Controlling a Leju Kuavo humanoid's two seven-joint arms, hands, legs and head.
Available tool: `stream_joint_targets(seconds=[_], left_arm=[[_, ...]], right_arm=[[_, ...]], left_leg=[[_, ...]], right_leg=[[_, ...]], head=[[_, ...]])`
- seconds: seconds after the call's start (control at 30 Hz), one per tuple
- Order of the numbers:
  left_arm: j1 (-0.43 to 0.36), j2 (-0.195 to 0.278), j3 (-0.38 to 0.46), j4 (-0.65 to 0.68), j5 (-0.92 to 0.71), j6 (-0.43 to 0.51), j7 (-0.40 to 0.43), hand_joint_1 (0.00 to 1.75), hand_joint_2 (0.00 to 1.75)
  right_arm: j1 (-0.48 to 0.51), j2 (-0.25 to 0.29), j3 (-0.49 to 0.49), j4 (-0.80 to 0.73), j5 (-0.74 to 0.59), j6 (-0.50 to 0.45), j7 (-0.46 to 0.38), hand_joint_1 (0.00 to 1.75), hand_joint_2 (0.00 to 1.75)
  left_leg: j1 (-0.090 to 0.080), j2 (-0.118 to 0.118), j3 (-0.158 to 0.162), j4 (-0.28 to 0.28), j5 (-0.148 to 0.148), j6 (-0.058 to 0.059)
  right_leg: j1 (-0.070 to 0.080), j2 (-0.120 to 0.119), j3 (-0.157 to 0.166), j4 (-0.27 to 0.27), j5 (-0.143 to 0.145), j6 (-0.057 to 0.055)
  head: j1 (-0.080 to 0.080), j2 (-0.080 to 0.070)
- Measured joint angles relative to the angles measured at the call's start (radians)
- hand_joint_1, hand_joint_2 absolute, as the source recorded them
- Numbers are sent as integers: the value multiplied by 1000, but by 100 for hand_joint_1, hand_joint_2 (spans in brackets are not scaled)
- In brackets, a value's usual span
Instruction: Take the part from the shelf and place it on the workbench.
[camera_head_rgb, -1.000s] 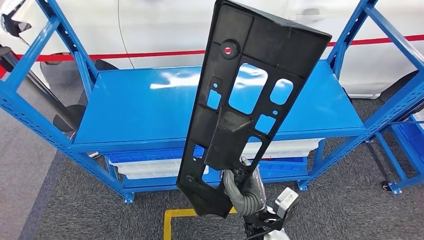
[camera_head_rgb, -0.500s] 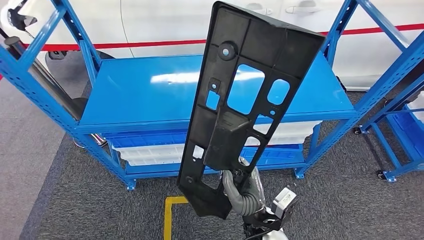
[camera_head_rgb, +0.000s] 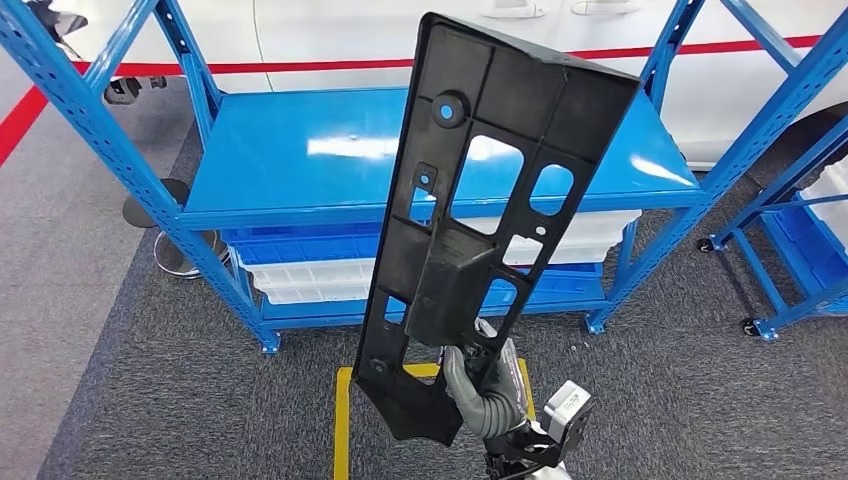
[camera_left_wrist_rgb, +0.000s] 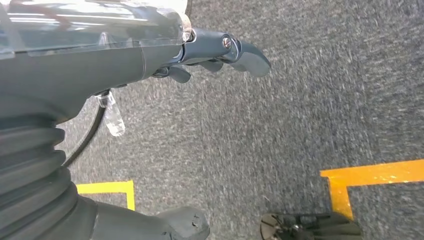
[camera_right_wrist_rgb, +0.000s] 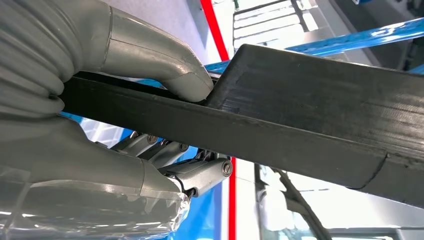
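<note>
A long black plastic part (camera_head_rgb: 480, 210) with several cut-out holes stands nearly upright in front of me. My right hand (camera_head_rgb: 485, 385) grips it near its lower end. In the right wrist view the grey thumb (camera_right_wrist_rgb: 165, 65) presses on one face of the part (camera_right_wrist_rgb: 310, 110) and the darker fingers (camera_right_wrist_rgb: 200, 172) lie under it. My left hand (camera_left_wrist_rgb: 220, 52) hangs over the grey carpet with nothing in it, its fingers a little curled and apart. The blue shelf (camera_head_rgb: 330, 150) stands ahead, its top board bare.
White and blue trays (camera_head_rgb: 310, 280) sit on the shelf's lower level. A second blue rack (camera_head_rgb: 800, 230) stands at the right. A white car is behind the shelf, with a red barrier belt in front of it. Yellow floor tape (camera_head_rgb: 345, 420) marks the carpet below me.
The whole view has shifted: the shelf now looks farther off and more carpet shows in front of it. The part stays in my right hand in the same pose.
</note>
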Motion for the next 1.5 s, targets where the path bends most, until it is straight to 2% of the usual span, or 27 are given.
stream_joint_targets(seconds=[0.03, 0.1, 0.13, 0.2, 0.27, 0.3, 0.33, 0.37, 0.43, 0.5, 0.57, 0.63, 0.67, 0.77, 0.8, 0.87, 0.93, 1.0, 1.07, 1.13, 1.2, 1.27, 1.3, 1.33, 1.4, 1.43, 1.5], left_arm=[[0, 0, 0, 0, 0, -1, 1, 0, 175], [1, 1, 0, 0, 0, -2, 1, 0, 175], [1, 2, 0, 0, -1, -2, 2, 0, 175], [3, 3, 0, 0, -2, -3, 2, 0, 175], [4, 2, 0, 0, -2, -5, 2, 0, 175], [4, 2, 0, 0, -2, -5, 2, 0, 175], [4, 2, 0, 0, -2, -6, 2, 0, 175], [3, 2, 0, 0, -2, -6, 2, 0, 175], [2, 3, 0, 0, -3, -6, 2, 0, 175], [0, 3, 1, 0, -3, -6, 2, 0, 175], [-2, 4, 1, 0, -3, -6, 2, 0, 175], [-2, 4, 1, 0, -3, -5, 2, 0, 175], [-2, 4, 2, 0, -2, -5, 2, 0, 175], [-2, 5, 3, 0, -2, -3, 2, 0, 175], [-1, 5, 3, 0, -2, -3, 2, 0, 175], [-1, 5, 3, 0, -3, -3, 2, 0, 175], [-1, 5, 3, 0, -4, -3, 2, 0, 175], [-1, 5, 3, 0, -6, -3, 2, 0, 175], [-1, 5, 3, 0, -8, -3, 1, 0, 175], [1, 6, 4, 0, -9, -3, 1, 0, 175], [3, 6, 4, 0, -11, -5, -2, 0, 175], [4, 5, 4, 0, -15, -7, -8, 0, 175], [4, 4, 3, 0, -17, -6, -11, 0, 175], [4, 4, 3, 0, -20, -6, -14, 0, 175], [5, 2, 3, 0, -26, -4, -20, 0, 175], [4, 1, 2, 0, -29, -3, -24, 0, 175], [3, -4, 0, 0, -38, 1, -36, 0, 175]], right_arm=[[0, 0, 0, -1, 0, -1, 0, 175, 175], [0, 0, -1, -2, -1, -3, -1, 175, 175], [0, 0, -1, -2, -1, -4, -1, 175, 175], [0, 0, -2, -3, -2, -6, -1, 175, 175], [1, 0, -4, -5, -3, -10, -2, 175, 175], [2, -1, -6, -7, -3, -14, -2, 175, 175], [2, -1, -8, -9, -3, -17, -2, 175, 175], [4, -2, -11, -12, -4, -21, -3, 175, 175], [9, -3, -21, -24, -6, -29, -7, 175, 175], [14, -4, -33, -42, -11, -36, -11, 175, 175], [18, -5, -41, -57, -15, -37, -13, 175, 175], [23, -7, -44, -65, -16, -37, -14, 175, 175], [27, -7, -46, -67, -16, -37, -14, 175, 175], [34, -9, -53, -71, -16, -39, -14, 175, 175], [37, -9, -54, -71, -16, -39, -14, 175, 175], [41, -10, -57, -71, -16, -40, -14, 175, 175], [42, -11, -58, -73, -16, -40, -14, 175, 175], [43, -11, -58, -79, -16, -40, -14, 175, 175], [46, -11, -59, -84, -16, -41, -16, 175, 175], [50, -11, -60, -86, -15, -42, -17, 175, 175], [53, -11, -60, -88, -11, -46, -17, 175, 175], [58, -11, -60, -89, -4, -53, -19, 175, 175], [62, -11, -60, -90, 0, -56, -20, 175, 175], [67, -11, -60, -90, 4, -58, -21, 175, 175], [75, -11, -60, -91, 9, -64, -22, 175, 175], [78, -10, -61, -92, 12, -69, -24, 175, 175], [87, -9, -62, -99, 25, -87, -29, 175, 175]], left_leg=[[0, 0, -3, -1, 9, -6], [3, -1, -9, -4, 23, -18], [3, -3, -16, 3, 13, -24], [7, -7, -42, 68, -65, -35], [12, -8, -68, 192, -165, -45], [15, -8, -73, 247, -185, -49], [17, -8, -66, 278, -180, -53], [20, -7, -44, 277, -156, -56], [24, -8, 51, 178, -112, -59], [24, -9, 159, 32, -129, -54], [18, -10, 195, -32, -152, -41], [18, -6, 182, -34, -137, -23], [19, -3, 172, -35, -126, -13], [18, 4, 129, -33, -90, 4], [16, 5, 113, -31, -78, 4], [14, 5, 79, -23, -58, 3], [13, 5, 48, -11, -42, -3], [11, 4, 28, 0, -29, -12], [11, 4, 21, 1, -15, -24], [12, 2, 16, 0, -8, -37], [14, 0, -3, 43, -62, -47], [18, -1, -36, 158, -165, -53], [19, -1, -48, 221, -200, -55], [19, -1, -49, 263, -209, -56], [19, -1, -3, 250, -169, -55], [19, -1, 47, 192, -143, -51], [15, -2, 154, 44, -135, -42]], right_leg=[[4, 0, 13, -28, -7, -4], [3, -1, 4, -40, 9, -14], [1, -3, -5, -44, 21, -21], [-5, -7, -30, -51, 49, -34], [-4, -8, -60, -50, 73, -39], [-4, -9, -77, -48, 85, -38], [-4, -9, -94, -45, 96, -36], [-5, -10, -111, -41, 106, -33], [-7, -10, -142, -29, 124, -24], [-6, -11, -161, -15, 139, -12], [-5, -12, -167, -11, 155, 1], [-9, -10, -172, -8, 158, 14], [-10, -7, -180, 10, 132, 18], [-13, -2, -225, 168, -17, 25], [-13, -2, -234, 226, -43, 26], [-12, -2, -214, 264, -22, 26], [-12, -1, -128, 171, 24, 20], [-7, 1, -33, 36, 17, 9], [-1, 2, -4, -22, 1, -2], [-3, 0, -15, -28, 17, -16], [-7, -4, -35, -32, 41, -32], [-5, -6, -65, -32, 65, -42], [-3, -6, -81, -31, 77, -43], [-1, -7, -97, -29, 88, -43], [0, -8, -130, -22, 109, -40], [0, -8, -145, -17, 118, -37], [2, -8, -168, -7, 135, -28]], head=[[2, 0], [7, 0], [8, 0], [4, 0], [0, 0], [-1, 0], [-1, 0], [-1, 0], [-1, 0], [-1, 0], [-2, 0], [-2, 0], [0, 0], [4, 0], [4, 0], [4, 0], [4, 0], [3, 0], [5, 0], [8, 0], [4, 0], [0, 0], [-1, 0], [-1, 0], [-1, 0], [-1, 0], [-1, 0]])
